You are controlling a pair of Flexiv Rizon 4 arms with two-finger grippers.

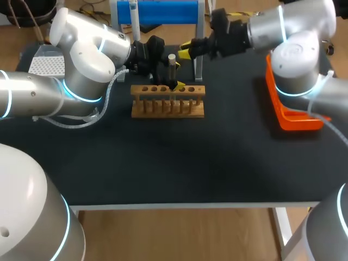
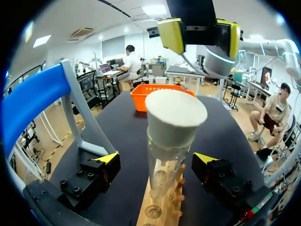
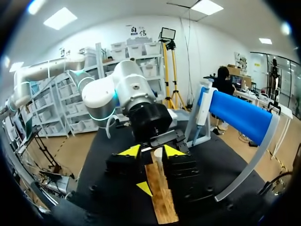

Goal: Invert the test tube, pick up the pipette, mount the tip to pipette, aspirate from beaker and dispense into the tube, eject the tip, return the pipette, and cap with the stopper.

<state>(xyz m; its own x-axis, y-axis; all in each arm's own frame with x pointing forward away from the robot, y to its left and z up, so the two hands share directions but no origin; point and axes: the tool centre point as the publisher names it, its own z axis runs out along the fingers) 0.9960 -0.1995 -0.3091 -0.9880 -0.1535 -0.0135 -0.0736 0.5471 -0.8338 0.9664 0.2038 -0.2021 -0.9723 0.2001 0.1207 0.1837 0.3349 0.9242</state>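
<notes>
**Stoppered tube in the rack, both grippers open around it**

Black matting covers the table point(image 1: 163, 163), and a wooden rack point(image 1: 168, 103) sits toward its far middle. The test tube point(image 2: 164, 169) stands upright in one of the rack's holes, with the white stopper point(image 2: 175, 117) seated in its mouth.

The left gripper point(image 2: 156, 162) is spread wide. The tube rises between its fingers point(image 2: 106, 162) with clear space on either side, so neither finger touches the glass. The rack runs under this gripper and ahead of it.

The right gripper point(image 3: 152, 151) comes in from the opposite side, higher up. Its yellow tips stand moderately apart with nothing held between them. In its own wrist view the stopper shows ahead of it, in line with the gap between the fingers. The left wrist view shows this gripper above and beyond the stopper, apart from it.

Behind both grippers is the blue stand point(image 1: 163, 11), with the pipette point(image 1: 134, 22) hanging upright on it. An orange tray point(image 1: 293, 117) lies well off to the outer side of the right gripper. A white perforated box point(image 1: 46, 65) lies out past the left arm.
</notes>
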